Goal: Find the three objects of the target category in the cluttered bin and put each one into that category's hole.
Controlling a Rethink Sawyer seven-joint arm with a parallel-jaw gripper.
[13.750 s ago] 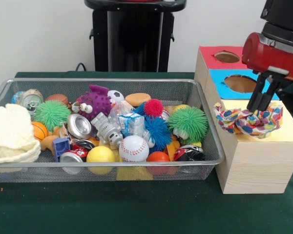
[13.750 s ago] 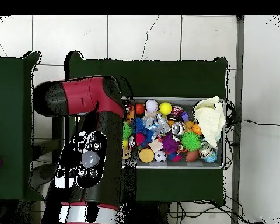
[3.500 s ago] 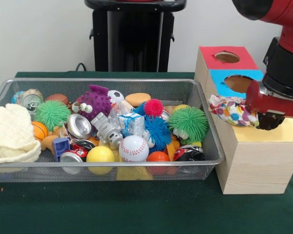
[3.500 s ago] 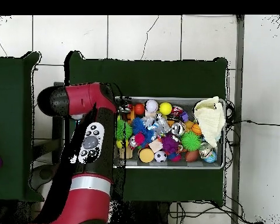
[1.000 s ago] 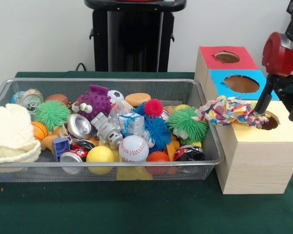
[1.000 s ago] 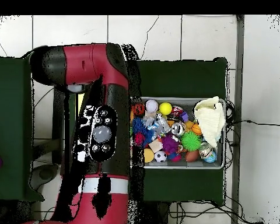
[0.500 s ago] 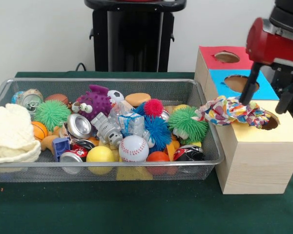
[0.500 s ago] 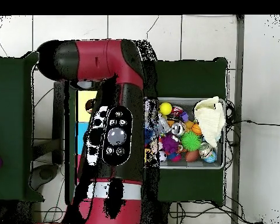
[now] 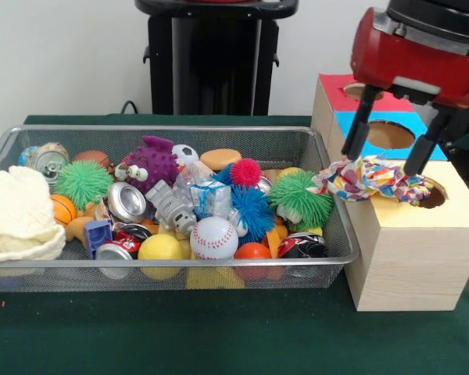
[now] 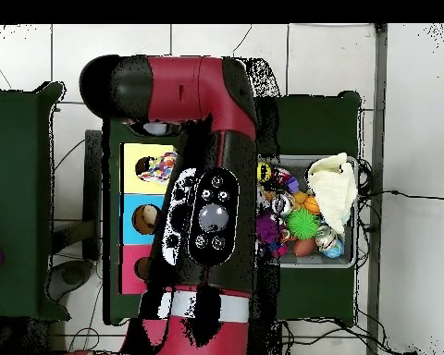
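On top of the yellow end of the wooden box (image 9: 413,234) lies the spotted cloth (image 9: 367,179), a bunched rag of many-coloured dots. From the front I see one end of it reaching the rim of the yellow hole (image 9: 431,194) while the other end hangs over the box edge toward the wire bin (image 9: 338,226). Most of it sits on the yellow surface, not down in the opening. From overhead the same cloth (image 10: 158,169) shows as a small heap on the yellow panel beside the dark hole.

Right above the cloth I have the gripper (image 9: 391,134), its two black fingers (image 9: 357,129) spread wide apart and holding nothing; their tips hang just over the cloth, one at each side, and I cannot say whether they touch it. The red arm (image 10: 203,157) covers much of the overhead view.

Behind the yellow panel come the blue hole (image 9: 389,133) and the red hole (image 9: 352,91), both partly hidden by the gripper from the front.

Beside the box, the bin is packed: a cream cloth (image 9: 17,215) at one end, a baseball (image 9: 214,237), a yellow ball (image 9: 161,248), a green spiky ball (image 9: 301,198), a blue spiky ball (image 9: 252,211), a purple spiky toy (image 9: 154,162) and crushed cans (image 9: 127,202). Everything rests on the green table (image 9: 219,332).
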